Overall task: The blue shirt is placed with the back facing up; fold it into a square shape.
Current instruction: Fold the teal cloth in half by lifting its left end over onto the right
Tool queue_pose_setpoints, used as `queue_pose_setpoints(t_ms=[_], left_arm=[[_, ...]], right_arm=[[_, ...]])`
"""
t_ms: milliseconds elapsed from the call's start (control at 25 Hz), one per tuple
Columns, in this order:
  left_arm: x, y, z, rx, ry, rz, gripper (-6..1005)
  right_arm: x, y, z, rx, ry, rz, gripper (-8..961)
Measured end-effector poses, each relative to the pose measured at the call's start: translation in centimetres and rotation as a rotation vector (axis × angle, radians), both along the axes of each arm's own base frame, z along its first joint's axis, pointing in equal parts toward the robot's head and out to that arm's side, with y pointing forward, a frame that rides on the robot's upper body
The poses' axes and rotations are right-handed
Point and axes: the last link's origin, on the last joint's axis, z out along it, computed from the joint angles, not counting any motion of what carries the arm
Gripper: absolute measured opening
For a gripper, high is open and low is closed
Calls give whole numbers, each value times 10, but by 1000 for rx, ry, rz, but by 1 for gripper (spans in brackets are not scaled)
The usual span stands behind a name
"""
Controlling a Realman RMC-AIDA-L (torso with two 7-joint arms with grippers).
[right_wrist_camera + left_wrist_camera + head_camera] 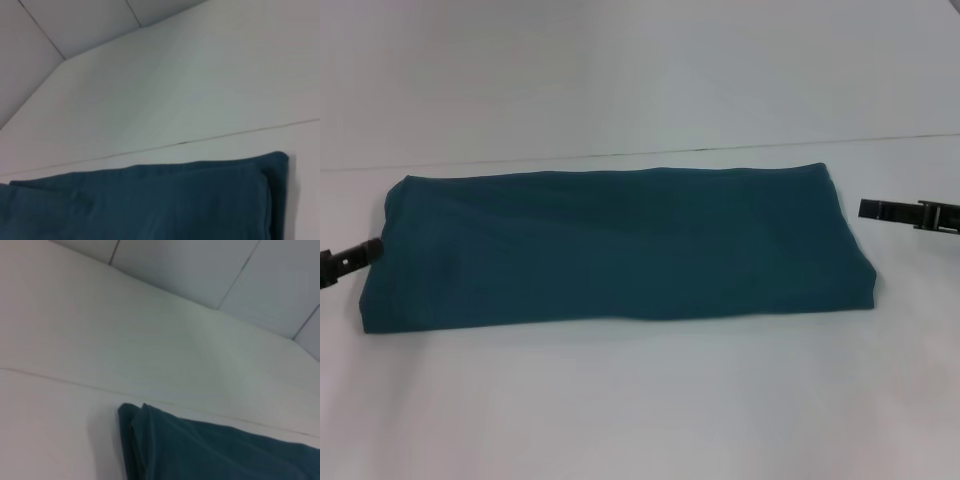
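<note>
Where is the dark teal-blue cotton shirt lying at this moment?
In the head view the dark teal-blue cotton shirt lies folded into a long band across the middle of the white table, between the left gripper and the right gripper.

Blue shirt (620, 245): folded long rectangle, flat.

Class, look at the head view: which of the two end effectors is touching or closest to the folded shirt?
The left end effector: its tip meets the blue shirt at its left end. The right end effector stands off with bare table between.

The blue shirt (620, 245) lies (folded) between left gripper (350, 258) and right gripper (905, 212).
</note>
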Motion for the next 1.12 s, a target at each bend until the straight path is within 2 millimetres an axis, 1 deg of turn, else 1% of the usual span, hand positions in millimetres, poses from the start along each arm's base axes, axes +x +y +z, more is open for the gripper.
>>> queue_pose_setpoints(t_ms=[280, 680, 880, 1120], left_arm=[[0, -9, -6, -77, 27, -10, 882], [-7, -14, -7, -102, 37, 33, 881], [-9, -14, -8, -111, 48, 46, 880], [-11, -10, -11, -128, 71, 72, 879]], right_arm=[[6, -6, 3, -53, -14, -35, 806], [3, -3, 6, -77, -16, -42, 804], [4, -3, 3, -85, -22, -48, 804], [6, -6, -9, -139, -55, -66, 803]])
